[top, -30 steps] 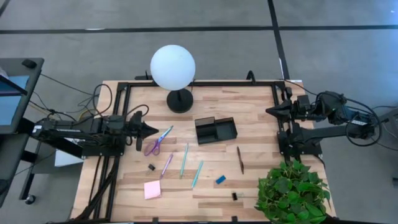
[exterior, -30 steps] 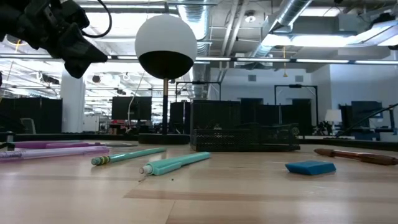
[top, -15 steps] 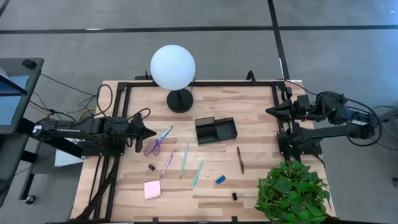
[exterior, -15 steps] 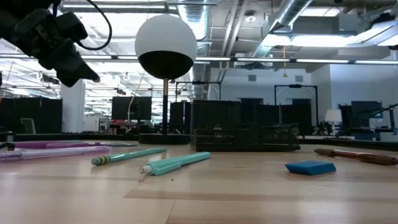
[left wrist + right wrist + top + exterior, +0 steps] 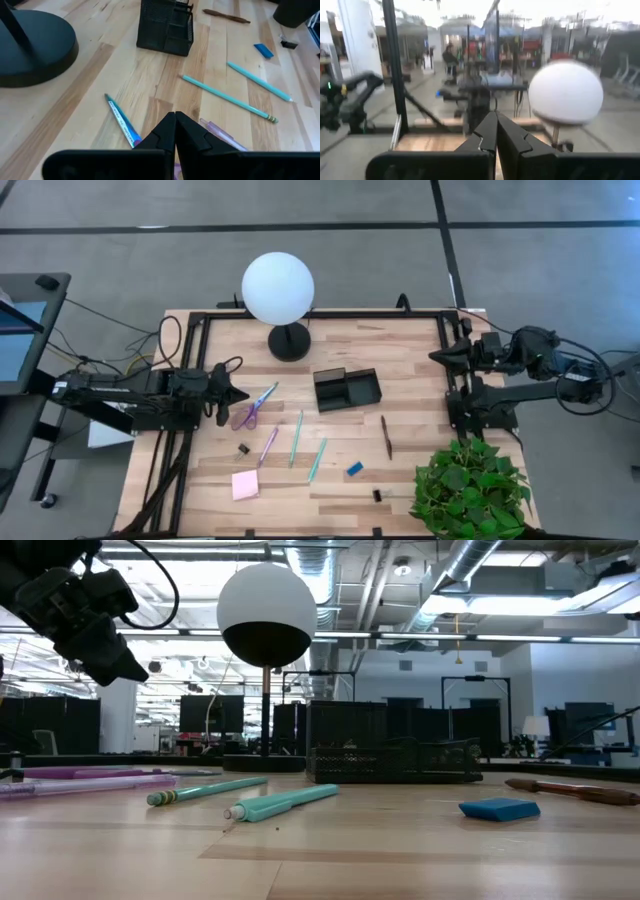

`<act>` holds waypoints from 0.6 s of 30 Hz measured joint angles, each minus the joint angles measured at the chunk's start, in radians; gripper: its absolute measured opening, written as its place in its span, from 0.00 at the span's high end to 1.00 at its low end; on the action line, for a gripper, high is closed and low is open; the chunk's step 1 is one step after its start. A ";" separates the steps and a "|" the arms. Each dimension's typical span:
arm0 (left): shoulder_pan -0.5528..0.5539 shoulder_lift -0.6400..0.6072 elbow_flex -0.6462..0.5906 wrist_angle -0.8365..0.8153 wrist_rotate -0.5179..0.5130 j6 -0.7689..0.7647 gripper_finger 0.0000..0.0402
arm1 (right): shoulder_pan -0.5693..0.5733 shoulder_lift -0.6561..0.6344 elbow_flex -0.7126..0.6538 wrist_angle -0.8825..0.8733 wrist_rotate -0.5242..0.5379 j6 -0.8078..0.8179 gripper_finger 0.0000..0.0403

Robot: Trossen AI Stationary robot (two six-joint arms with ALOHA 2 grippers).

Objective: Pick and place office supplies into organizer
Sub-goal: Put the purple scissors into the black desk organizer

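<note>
Wooden planks are carrying everything in the high view: the left gripper [image 5: 238, 393], jaws pressed together and holding nothing, is hanging just beside the handles of the purple-handled scissors [image 5: 253, 406], with the black organizer [image 5: 347, 389] further ahead of its tip and the white globe lamp [image 5: 278, 288] off to one side of its line. Beyond the scissors are lying a purple pen [image 5: 268, 445], two teal pens [image 5: 296, 437], a pink sticky-note pad [image 5: 245, 485], a blue eraser [image 5: 354, 469] and a dark brown pen [image 5: 386, 436]; the right gripper [image 5: 438, 358] is waiting shut at the table's right edge near the green plant [image 5: 470, 490]. In the low view the left gripper [image 5: 125, 668] is hovering well above the boards, with the pens, the eraser [image 5: 499, 809] and the organizer [image 5: 395, 760] resting below and ahead of it. In the left wrist view the closed fingers [image 5: 172, 132] are pointing at a scissor blade [image 5: 121, 121] just ahead of them, the organizer [image 5: 165, 25] standing farther on. The right wrist view is showing only closed fingers [image 5: 495, 131], the lamp and the room. A likely risk — descending with the jaws shut would push the scissors aside rather than grip them, and a skewed pinch on the thin handles could let them swing or drop short of the organizer.
</note>
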 joint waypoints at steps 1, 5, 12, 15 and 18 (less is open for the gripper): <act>0.000 0.000 0.000 0.000 0.000 0.000 1.00 | 0.000 -0.001 0.000 0.018 0.000 0.006 1.00; 0.000 0.000 0.000 0.000 0.000 0.000 1.00 | 0.000 -0.001 0.000 0.046 0.000 0.055 1.00; 0.000 0.000 0.000 0.000 0.000 0.000 1.00 | 0.000 0.009 0.001 0.113 0.000 0.131 1.00; 0.000 0.000 0.000 0.000 0.000 0.000 1.00 | 0.011 0.041 -0.004 0.116 -0.022 0.123 1.00; 0.000 0.000 0.000 0.000 0.000 0.000 1.00 | 0.029 0.104 -0.021 0.141 -0.026 0.130 1.00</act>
